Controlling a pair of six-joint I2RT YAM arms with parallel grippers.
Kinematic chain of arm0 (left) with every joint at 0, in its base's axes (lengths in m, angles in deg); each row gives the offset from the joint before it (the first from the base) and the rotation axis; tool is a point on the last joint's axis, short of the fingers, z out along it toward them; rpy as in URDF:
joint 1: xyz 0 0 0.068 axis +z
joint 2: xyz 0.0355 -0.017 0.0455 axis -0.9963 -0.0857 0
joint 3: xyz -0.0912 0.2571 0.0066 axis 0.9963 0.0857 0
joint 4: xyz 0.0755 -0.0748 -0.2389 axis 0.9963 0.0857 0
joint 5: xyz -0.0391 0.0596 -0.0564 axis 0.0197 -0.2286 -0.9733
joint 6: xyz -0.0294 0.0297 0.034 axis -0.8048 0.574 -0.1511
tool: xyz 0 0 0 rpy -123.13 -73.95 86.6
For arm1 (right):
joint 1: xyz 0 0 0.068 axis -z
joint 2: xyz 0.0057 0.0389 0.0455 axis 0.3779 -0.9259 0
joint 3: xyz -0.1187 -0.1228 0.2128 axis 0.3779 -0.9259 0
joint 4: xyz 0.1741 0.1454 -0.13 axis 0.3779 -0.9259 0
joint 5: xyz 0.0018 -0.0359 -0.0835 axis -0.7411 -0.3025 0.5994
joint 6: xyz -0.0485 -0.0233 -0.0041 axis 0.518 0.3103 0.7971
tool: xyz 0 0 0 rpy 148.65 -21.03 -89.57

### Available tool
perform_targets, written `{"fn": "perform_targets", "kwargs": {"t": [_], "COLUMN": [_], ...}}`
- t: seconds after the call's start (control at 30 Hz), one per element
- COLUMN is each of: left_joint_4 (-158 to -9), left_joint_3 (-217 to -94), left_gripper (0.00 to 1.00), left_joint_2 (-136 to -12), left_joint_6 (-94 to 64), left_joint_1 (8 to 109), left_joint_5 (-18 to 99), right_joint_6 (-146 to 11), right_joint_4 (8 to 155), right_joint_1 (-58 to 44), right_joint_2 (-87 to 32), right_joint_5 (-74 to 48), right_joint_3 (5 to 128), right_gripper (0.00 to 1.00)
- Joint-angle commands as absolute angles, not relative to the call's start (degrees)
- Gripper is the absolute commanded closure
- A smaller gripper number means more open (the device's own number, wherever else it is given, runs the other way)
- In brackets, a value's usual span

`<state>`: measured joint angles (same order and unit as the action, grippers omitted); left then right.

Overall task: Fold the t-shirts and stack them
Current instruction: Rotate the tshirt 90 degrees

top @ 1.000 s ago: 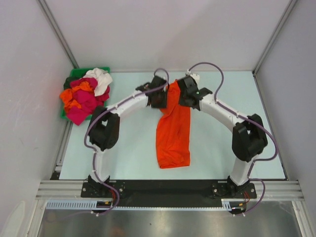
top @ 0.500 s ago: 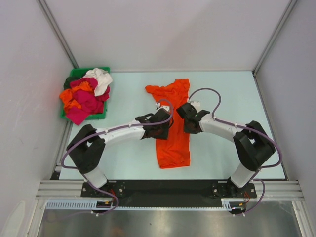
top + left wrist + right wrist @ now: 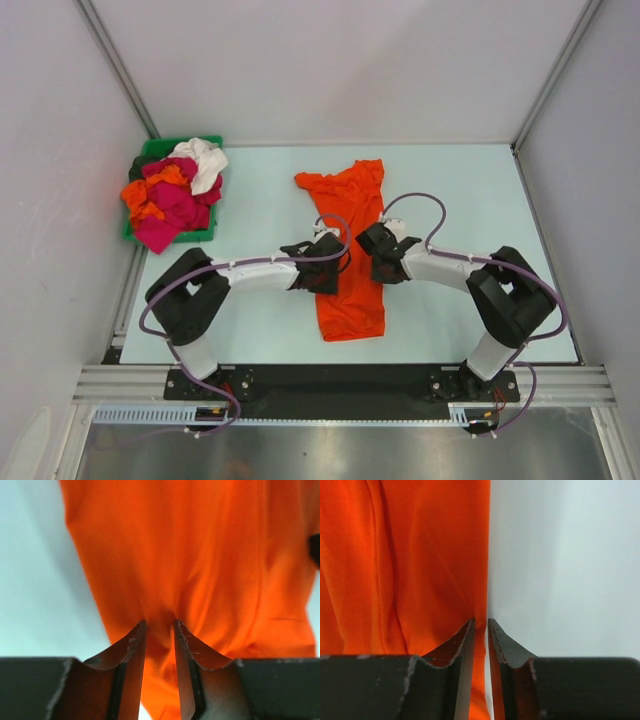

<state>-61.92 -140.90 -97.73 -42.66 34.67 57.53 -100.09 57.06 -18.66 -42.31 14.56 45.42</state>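
Left fingers are pinching a ridge of the orange t-shirt, which is lying lengthwise on the tabletop. My right fingers are nipping its right edge. I am judging this the start of a fold; next, both sides need lifting evenly.

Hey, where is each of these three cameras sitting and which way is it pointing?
Top: above and behind the arms, looking down on the table, orange shirt and bin; both arms show.
Left wrist: on the left arm, facing down at the shirt's left edge; its jaws show.
Right wrist: on the right arm, facing down at the shirt's right edge; its jaws show.
All three share the orange shirt.
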Motion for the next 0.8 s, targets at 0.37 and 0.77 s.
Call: {"fn": "perform_targets", "kwargs": {"t": [0.37, 0.77], "left_joint_4": [-59.47, -56.22], "left_joint_3": [-135.99, -127.46], "left_gripper": [0.68, 0.67], "left_joint_2": [-98.96, -92.62], "left_joint_6": [-45.84, -50.06], "left_joint_1": [31.12, 24.44], "left_joint_5": [54.98, 54.36], "right_joint_6": [-106.56, -116.84], "right_joint_4": [54.79, 50.22], "right_joint_1": [-25.25, -33.43], "right_joint_2": [-45.97, -40.0], "right_joint_5": [11.89, 10.04], "right_joint_3": [40.41, 32.32], "right_gripper": [0.79, 0.79]}}
